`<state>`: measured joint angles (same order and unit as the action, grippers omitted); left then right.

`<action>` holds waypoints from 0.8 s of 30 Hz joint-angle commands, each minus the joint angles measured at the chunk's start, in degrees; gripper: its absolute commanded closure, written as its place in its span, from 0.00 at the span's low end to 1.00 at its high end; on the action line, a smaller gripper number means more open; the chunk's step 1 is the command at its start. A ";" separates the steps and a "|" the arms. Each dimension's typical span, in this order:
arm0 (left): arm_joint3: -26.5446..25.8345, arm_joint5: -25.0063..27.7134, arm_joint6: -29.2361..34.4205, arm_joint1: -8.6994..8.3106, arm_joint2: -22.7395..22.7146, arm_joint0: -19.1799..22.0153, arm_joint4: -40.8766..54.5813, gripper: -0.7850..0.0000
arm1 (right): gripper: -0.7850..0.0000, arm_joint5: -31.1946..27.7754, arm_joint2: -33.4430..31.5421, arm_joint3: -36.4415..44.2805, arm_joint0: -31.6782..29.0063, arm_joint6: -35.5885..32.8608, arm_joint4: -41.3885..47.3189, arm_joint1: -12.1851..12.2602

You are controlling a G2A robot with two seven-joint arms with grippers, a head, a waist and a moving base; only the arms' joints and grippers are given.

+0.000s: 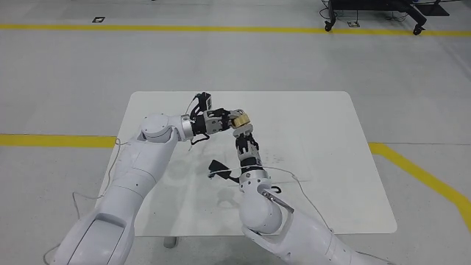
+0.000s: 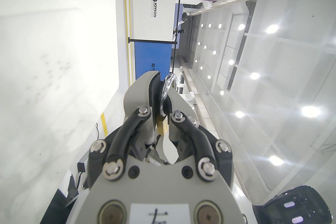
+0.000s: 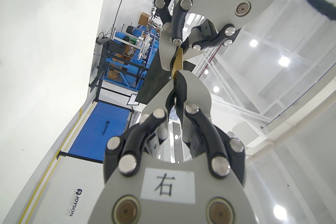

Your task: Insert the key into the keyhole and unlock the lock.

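Lock point(image 1: 241, 120) was held up off the table point(image 1: 324, 154), over its far half and roughly midway between the left and right edges. Going from the left: your left gripper point(image 1: 233, 121) sat on the lock's left side with its jaws clamped tight on the shackle. In the left wrist view the silver shackle point(image 2: 168, 86) stuck out past the fingertips. Just on the near side of the lock, your right gripper point(image 1: 243, 135) pointed toward the far edge. Its tips were right up against the bottom of the brass body. Those jaws were pinched narrow, basically closed. Honestly, I couldn't tell whether the key was between the pads, since they hid whatever was in there.
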<state>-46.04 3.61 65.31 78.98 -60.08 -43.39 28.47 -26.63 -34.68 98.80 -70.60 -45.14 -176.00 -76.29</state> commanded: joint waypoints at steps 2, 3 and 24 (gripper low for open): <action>0.05 -0.25 -0.31 -0.01 0.06 0.01 -0.09 1.00 | 0.00 0.38 -0.38 0.44 -0.39 0.35 0.00 0.02; 0.10 -0.36 -0.58 -0.02 0.06 0.01 -0.11 1.00 | 0.00 0.60 -0.51 0.67 -0.55 0.45 0.00 0.03; 0.23 -2.36 -4.75 -0.09 -0.60 -0.19 0.95 1.00 | 0.00 5.50 -7.14 7.72 -6.39 8.72 5.13 0.84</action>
<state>-45.79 1.31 60.68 78.89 -60.68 -43.58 29.47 -21.13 -41.81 106.52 -76.99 -36.42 -170.88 -75.45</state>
